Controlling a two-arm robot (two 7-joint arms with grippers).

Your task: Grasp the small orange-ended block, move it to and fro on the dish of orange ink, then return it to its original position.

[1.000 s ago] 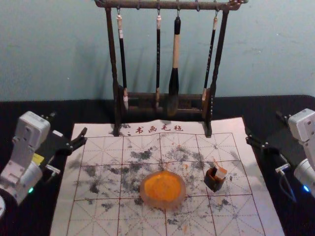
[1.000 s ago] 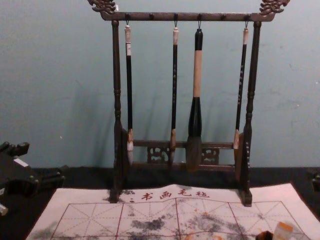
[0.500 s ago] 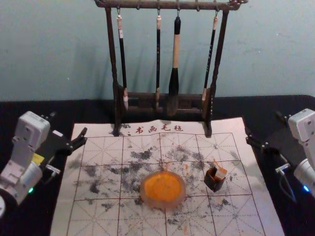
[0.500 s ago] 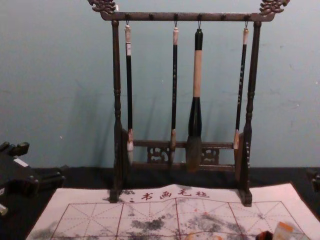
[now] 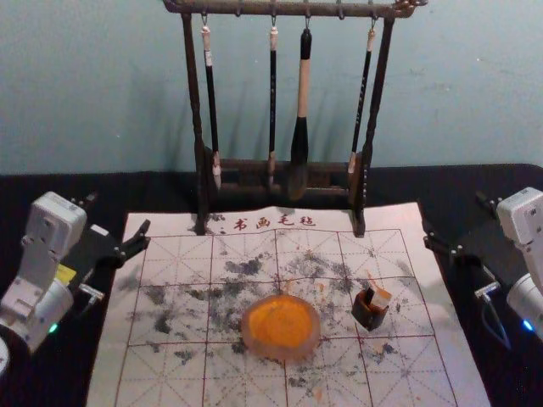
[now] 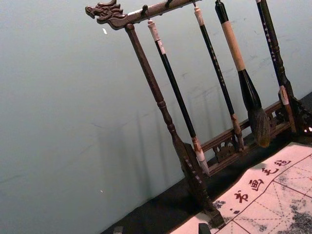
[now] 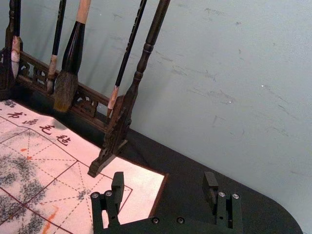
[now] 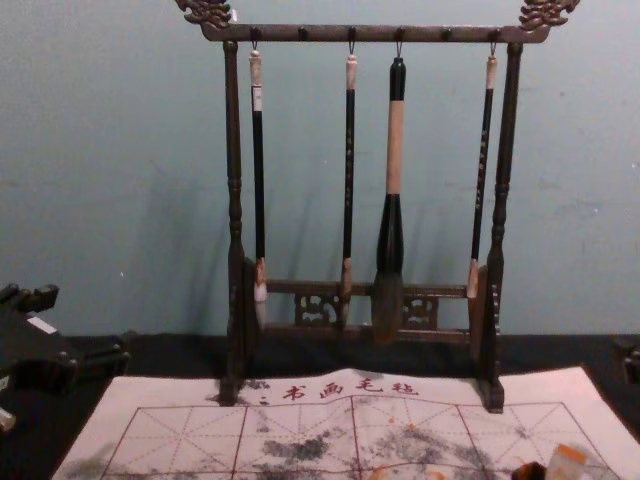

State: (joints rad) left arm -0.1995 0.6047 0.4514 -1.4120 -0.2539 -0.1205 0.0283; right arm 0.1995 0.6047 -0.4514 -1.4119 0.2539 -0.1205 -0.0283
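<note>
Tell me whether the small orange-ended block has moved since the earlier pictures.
No; in the head view, the block keeps its place against the mat's grid.

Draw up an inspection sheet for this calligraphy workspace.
Surface: black table under a grid-lined calligraphy mat, stained black and orange.
Job's things: orange-ended block tilted in a small dark container; dish of orange ink to the container's left.
Clutter: brush rack behind, four brushes hanging.
Grippers: left gripper, right gripper at the mat's sides, jaws apart, nothing held.
Cables: thin loop by the right arm.
Surroundings: scuffed wall.
</note>
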